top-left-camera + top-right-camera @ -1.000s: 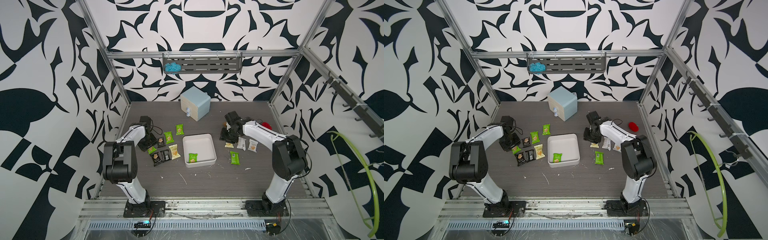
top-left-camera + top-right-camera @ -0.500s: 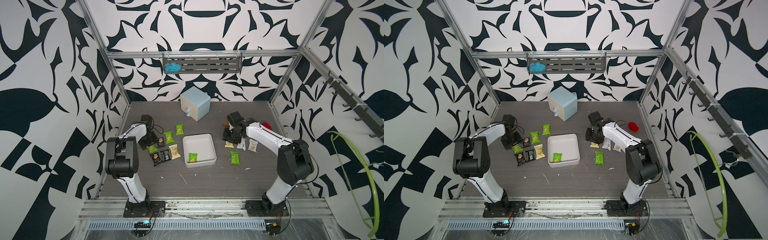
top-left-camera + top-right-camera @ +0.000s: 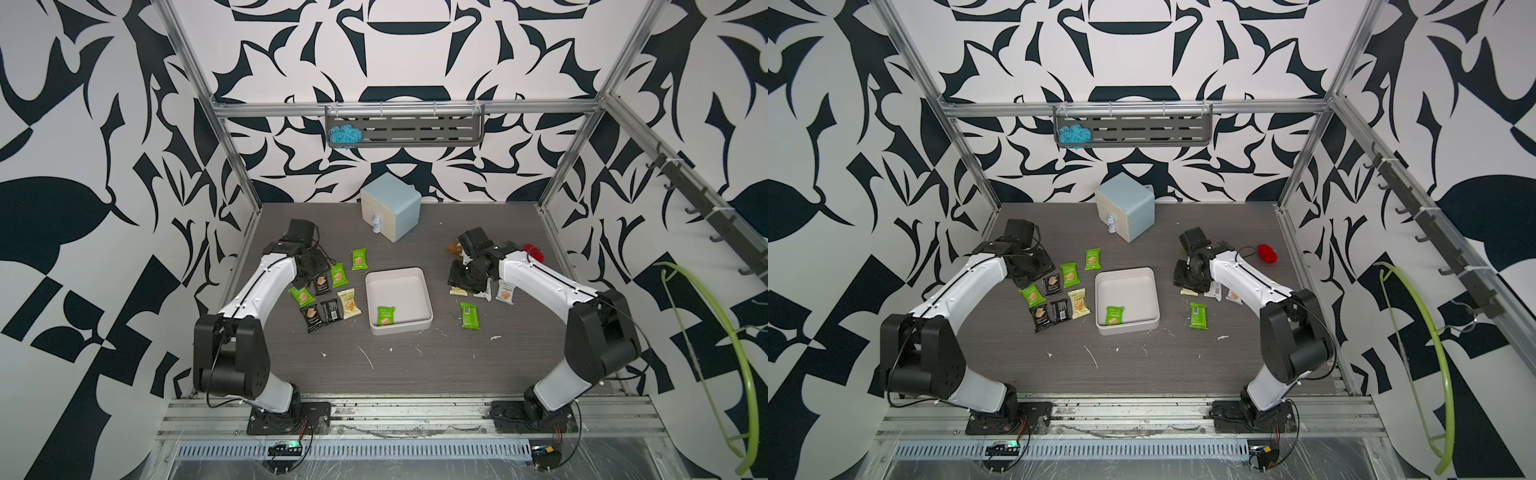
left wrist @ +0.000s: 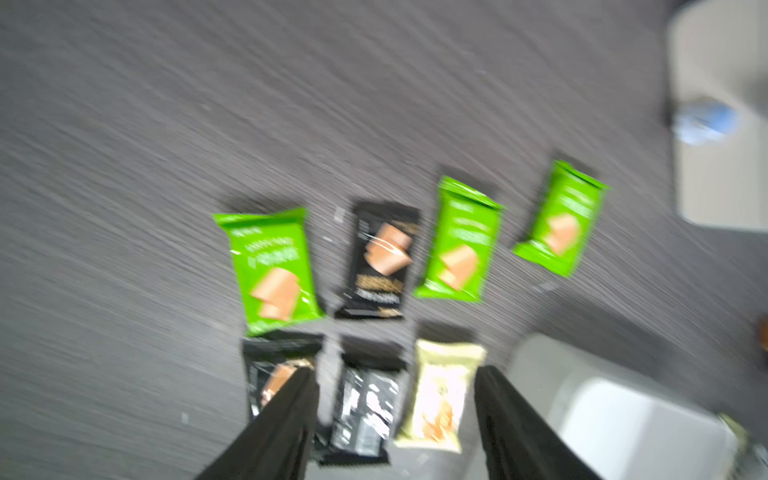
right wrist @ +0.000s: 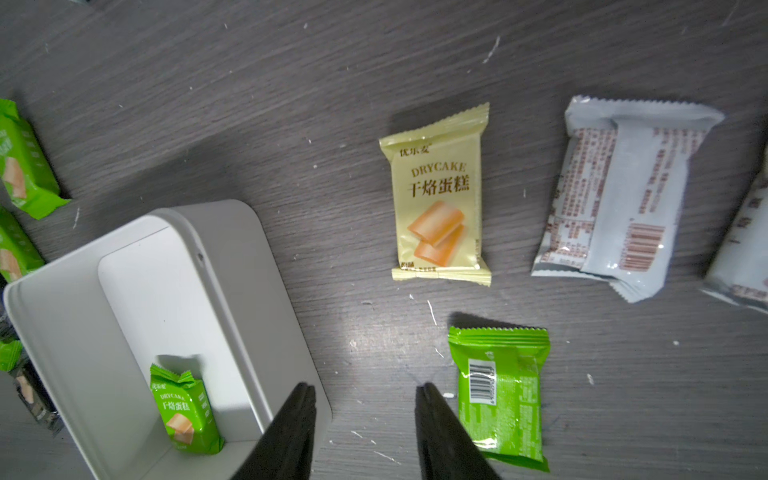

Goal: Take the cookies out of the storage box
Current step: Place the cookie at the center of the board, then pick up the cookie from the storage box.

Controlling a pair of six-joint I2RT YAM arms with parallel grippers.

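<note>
Storage box (image 3: 428, 297) sits mid-table between the two arms, upright, open top. One green packet (image 3: 385, 316) lies inside, in the near corner on the robot's left side (print side up; in the right wrist view (image 5: 185, 409) it lies close against the wall). The rest of the cookies are out on the table (image 3: 415, 374).

Left arm's side has seven packets, laid flat:
- the pale yellow packet (image 3: 348, 303) is just beside the box wall
- black packets (image 3: 312, 318) lie next to it
- a far green packet (image 3: 358, 258) lies apart from the others, toward the back

The left gripper (image 4: 395, 395) hovers over this group. Its fingers (image 4: 299, 399) are spread wide with nothing between them. A black one and the pale yellow one show through the gap (this view is motion-blurred).

Right arm's side has four packets:
- a DRYCAKE yellow packet (image 5: 438, 199), face up
- a white packet (image 5: 615, 195), printed back up
- a second white one, cut by the frame edge
- a barcode-up green packet (image 5: 503, 390)

The right gripper (image 5: 365, 399) is over bare table, between the box wall (image 5: 232, 257) and the barcode-up green packet. Its fingers are apart with a narrower gap and pinch nothing. Whether the tips touch the table, can't tell.

A light-blue cabinet (image 3: 392, 208) stands at the back, and a red object (image 3: 533, 251) lies beyond the right arm.
</note>
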